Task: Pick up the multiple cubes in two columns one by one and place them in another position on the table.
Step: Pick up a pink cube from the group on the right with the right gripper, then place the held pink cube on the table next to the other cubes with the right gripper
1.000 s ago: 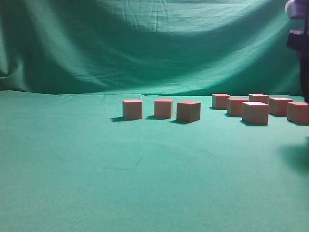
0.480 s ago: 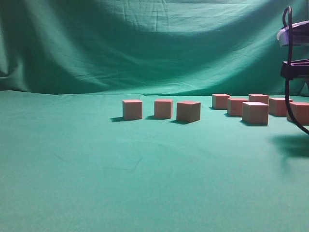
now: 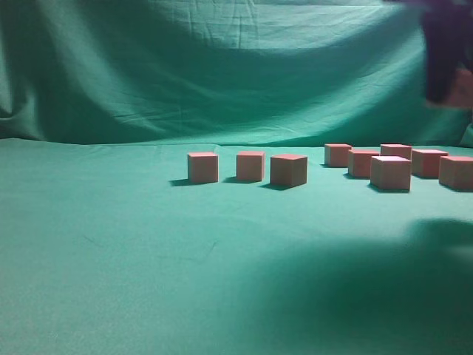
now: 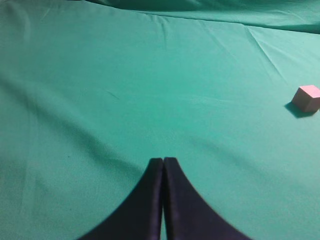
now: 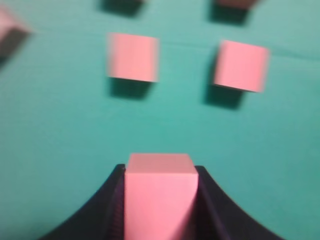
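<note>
My right gripper [image 3: 451, 92] hangs blurred at the top right of the exterior view, high above the table [image 3: 148, 281], shut on one pinkish cube [image 3: 465, 89]. The right wrist view shows that cube [image 5: 159, 192] clamped between the two black fingers, with several more cubes [image 5: 132, 56] [image 5: 241, 65] on the cloth below. Three cubes [image 3: 250, 166] stand in a row at the table's middle. Several cubes [image 3: 390, 173] sit in a cluster to the right. My left gripper [image 4: 163, 161] is shut and empty over bare cloth, with one cube [image 4: 306, 97] far to its right.
A wrinkled green backdrop [image 3: 222, 66] stands upright behind the table. A broad dark shadow [image 3: 414, 288] from the right arm lies on the near right part of the cloth. Bare green cloth fills the left and front.
The right gripper closed on a cube and swung up and inward at the top right. Its shadow spread over the near right cloth. The cubes on the table did not move.
</note>
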### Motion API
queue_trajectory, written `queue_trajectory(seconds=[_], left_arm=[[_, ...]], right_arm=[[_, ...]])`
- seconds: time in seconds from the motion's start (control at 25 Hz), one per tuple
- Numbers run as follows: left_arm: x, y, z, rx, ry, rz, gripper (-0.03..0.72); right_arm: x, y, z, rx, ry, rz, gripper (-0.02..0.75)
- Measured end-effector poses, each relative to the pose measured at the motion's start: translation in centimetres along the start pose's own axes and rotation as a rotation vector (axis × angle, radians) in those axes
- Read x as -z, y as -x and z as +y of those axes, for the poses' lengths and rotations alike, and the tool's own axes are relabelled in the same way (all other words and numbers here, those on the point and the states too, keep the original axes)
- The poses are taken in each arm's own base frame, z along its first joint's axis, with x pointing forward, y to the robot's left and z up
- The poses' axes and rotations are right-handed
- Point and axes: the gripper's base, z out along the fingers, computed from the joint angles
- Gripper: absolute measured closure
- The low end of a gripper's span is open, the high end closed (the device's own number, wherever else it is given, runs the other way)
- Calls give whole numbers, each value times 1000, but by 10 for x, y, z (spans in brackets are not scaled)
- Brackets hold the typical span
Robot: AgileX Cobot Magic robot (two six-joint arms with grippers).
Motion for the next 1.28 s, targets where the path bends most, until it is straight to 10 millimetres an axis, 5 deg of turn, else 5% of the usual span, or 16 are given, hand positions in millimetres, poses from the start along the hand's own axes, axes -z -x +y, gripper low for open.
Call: queue_trajectory(seconds=[0.24, 0.52, 0.92, 1.28], left_arm=[[0, 0, 0, 0, 0, 0, 688], [0, 0, 0, 0, 0, 0, 688], [0, 0, 0, 0, 0, 0, 688], [0, 0, 0, 0, 0, 0, 688]], right_arm=[[34, 10, 99, 208, 129, -59, 473], [8, 35, 180, 192, 140, 54, 473], [-53, 70, 220, 86, 123, 140, 473], [-75, 77, 229, 70, 159, 91, 473]])
